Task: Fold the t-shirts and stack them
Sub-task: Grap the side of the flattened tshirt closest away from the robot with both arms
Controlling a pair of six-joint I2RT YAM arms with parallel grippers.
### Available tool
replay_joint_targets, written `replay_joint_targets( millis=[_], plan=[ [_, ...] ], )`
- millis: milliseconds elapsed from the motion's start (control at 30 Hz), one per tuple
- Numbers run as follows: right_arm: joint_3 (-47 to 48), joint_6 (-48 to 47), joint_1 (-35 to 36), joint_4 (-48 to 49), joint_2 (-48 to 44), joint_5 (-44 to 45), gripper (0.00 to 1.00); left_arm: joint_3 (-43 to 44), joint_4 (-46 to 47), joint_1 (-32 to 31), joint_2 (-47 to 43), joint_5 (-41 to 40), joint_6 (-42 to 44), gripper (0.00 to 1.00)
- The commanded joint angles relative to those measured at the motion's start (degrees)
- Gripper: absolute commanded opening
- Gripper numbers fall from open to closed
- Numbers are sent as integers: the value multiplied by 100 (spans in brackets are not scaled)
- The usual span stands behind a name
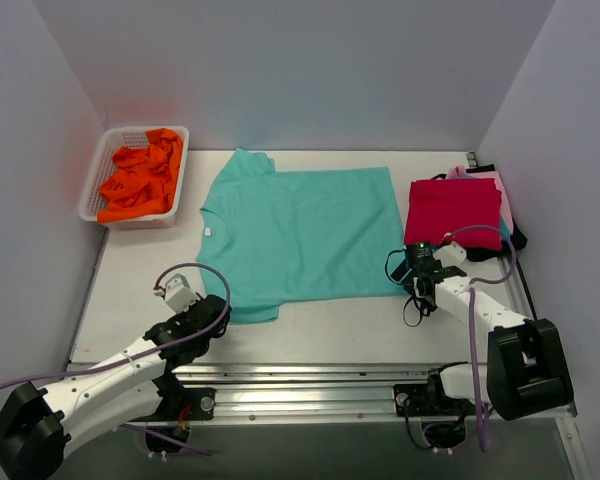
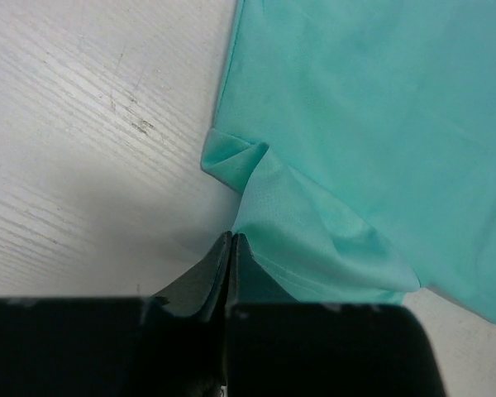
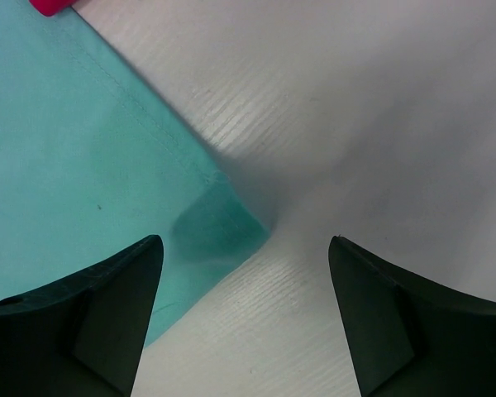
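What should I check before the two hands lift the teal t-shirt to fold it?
1. Left hand shut on the near sleeve of the teal t-shirt: ok.
2. Right hand open, with the shirt's corner between its fingers: ok.
3. Right hand gripping that corner: not ok, not yet closed.
4. Teal t-shirt spread flat: ok, small wrinkles by the left hand.
5. Folded crimson t-shirt apart from the teal one: cannot tell, they lie very close.

One teal t-shirt, one stack, one basket, two arms
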Motion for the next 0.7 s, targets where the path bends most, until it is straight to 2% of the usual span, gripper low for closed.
replay_joint_targets(
  millis=[0, 200, 267, 300, 333, 400, 500, 567, 667],
  plan=[
    [-201, 265, 25, 117, 11, -48, 76, 11, 493, 146, 109, 244, 366, 2],
    [-245, 300, 34, 135, 116, -13, 68, 2, 545, 296, 39, 323, 480, 2],
    [-254, 283, 34, 179, 125, -13, 60, -7, 546, 322, 4, 350, 506, 2],
    [-263, 291, 34, 188, 134, -5, 59, 2, 546, 331, 13, 350, 506, 2],
    [-254, 283, 34, 205, 151, -13, 50, -7, 554, 340, 13, 367, 515, 2],
    [-237, 265, 34, 214, 212, -13, 42, -7, 563, 357, 30, 376, 515, 2],
    [-184, 239, 34, 249, 327, -31, 41, -7, 563, 375, 48, 402, 515, 2],
    [-158, 221, 34, 258, 397, -22, 35, -24, 572, 384, 31, 420, 515, 2],
    [-105, 186, 34, 284, 520, -48, 35, -42, 563, 392, -5, 420, 515, 2]
  ],
)
